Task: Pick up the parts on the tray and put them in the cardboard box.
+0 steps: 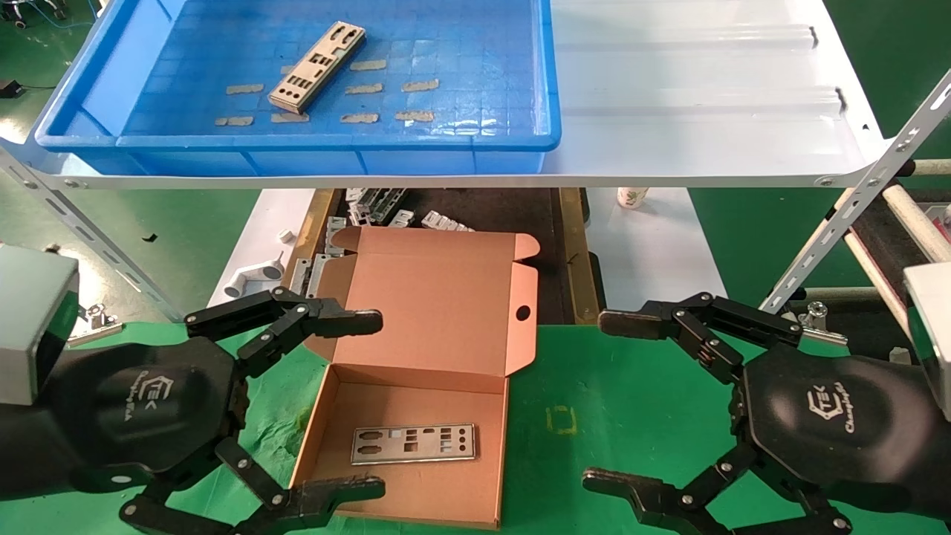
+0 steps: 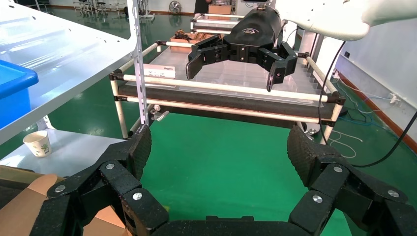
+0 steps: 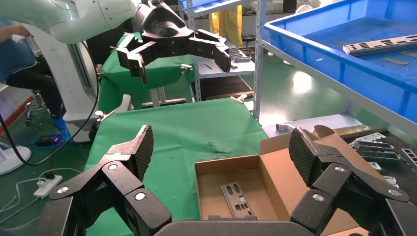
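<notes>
One silver punched metal plate (image 1: 317, 67) lies diagonally in the blue tray (image 1: 535, 89) on the white shelf; it also shows in the right wrist view (image 3: 381, 44). Another plate (image 1: 414, 443) lies flat in the open cardboard box (image 1: 338, 405), also seen in the right wrist view (image 3: 237, 198). My left gripper (image 1: 364, 405) is open and empty at the box's left side, low over the green table. My right gripper (image 1: 613, 401) is open and empty to the right of the box.
Tan tape patches (image 1: 420, 85) dot the tray floor. Chunky grey brackets (image 1: 379, 204) lie on the dark surface behind the box under the shelf (image 1: 706, 111). A paper cup (image 1: 631, 197) stands behind right. A slanted shelf post (image 1: 854, 200) crosses at the right.
</notes>
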